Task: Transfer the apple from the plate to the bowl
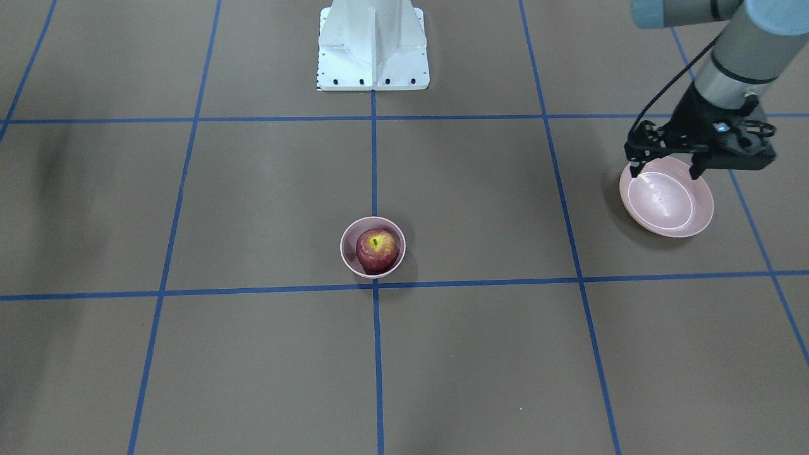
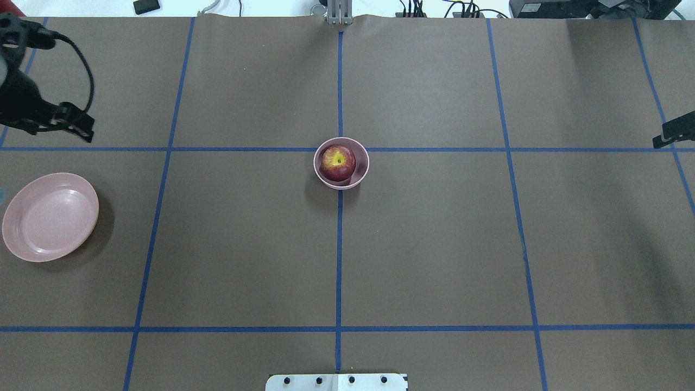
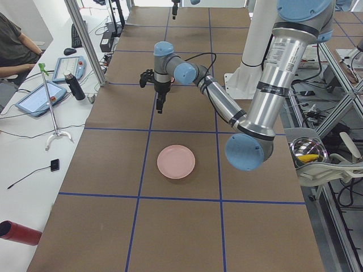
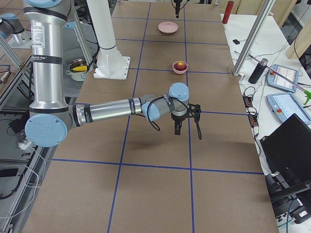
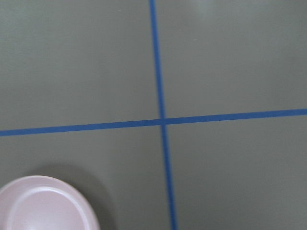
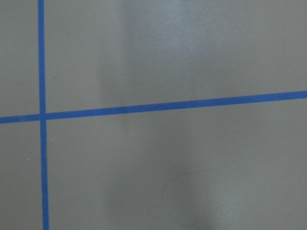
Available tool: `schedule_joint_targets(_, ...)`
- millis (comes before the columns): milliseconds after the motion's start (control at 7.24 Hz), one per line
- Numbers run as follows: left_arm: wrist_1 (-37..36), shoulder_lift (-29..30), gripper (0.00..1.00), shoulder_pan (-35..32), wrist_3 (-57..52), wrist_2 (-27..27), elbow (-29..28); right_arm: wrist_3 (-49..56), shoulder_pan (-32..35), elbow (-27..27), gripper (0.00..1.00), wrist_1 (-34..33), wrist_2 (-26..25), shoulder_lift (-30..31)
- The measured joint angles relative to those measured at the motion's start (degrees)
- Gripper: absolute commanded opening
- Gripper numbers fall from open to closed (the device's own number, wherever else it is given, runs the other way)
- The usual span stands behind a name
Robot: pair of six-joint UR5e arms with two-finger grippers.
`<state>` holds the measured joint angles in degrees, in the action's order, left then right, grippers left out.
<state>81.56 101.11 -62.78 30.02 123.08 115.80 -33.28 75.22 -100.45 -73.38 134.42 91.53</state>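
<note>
The brown tabletop (image 2: 434, 244) is crossed by blue tape lines (image 2: 339, 260), and the robot's white base (image 1: 373, 44) stands at its edge. The right tool (image 4: 187, 130) hangs above bare tabletop well away from the dishes; I cannot tell how its fingers are set. The left tool (image 1: 665, 165) hovers near the plate's far side, fingers spread, gripping nothing. The pink plate (image 2: 50, 217) lies bare at the robot's left. The small pink bowl (image 2: 361, 168) sits at a central tape crossing. The apple (image 2: 337, 163) rests inside it, stem up.
</note>
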Motion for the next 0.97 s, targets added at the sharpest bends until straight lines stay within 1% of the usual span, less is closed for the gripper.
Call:
schedule_joint_targets(138,2.83,-3.11,0.98,-4.51,-6.58,3.26,-2.44,1.51,1.86,0.91,1.0,-0.06,0.29,-0.04)
schedule_joint_targets(414,9.73,-5.14,0.98,-10.62,-14.73,7.66,-10.03,3.76,4.68,1.87,1.0,-0.09,1.74,0.28)
schedule_joint_targets(553,13.18,-5.36,0.98,-14.14,-18.94,8.5,-14.07,4.76,5.33,2.24,1.0,-0.09,2.45,0.23)
schedule_joint_targets(691,14.94,-5.38,0.98,-16.79,-23.31,8.78,-17.09,5.21,5.54,2.59,1.0,0.02,2.58,0.2)
schedule_joint_targets(829,15.85,-5.39,0.98,-17.95,-24.36,8.51,-18.96,5.42,5.6,2.86,1.0,0.37,2.62,0.58)
schedule_joint_targets(967,16.08,-5.71,0.98,-18.51,-22.82,7.67,-19.14,5.65,5.6,2.9,1.0,0.58,2.55,1.01)
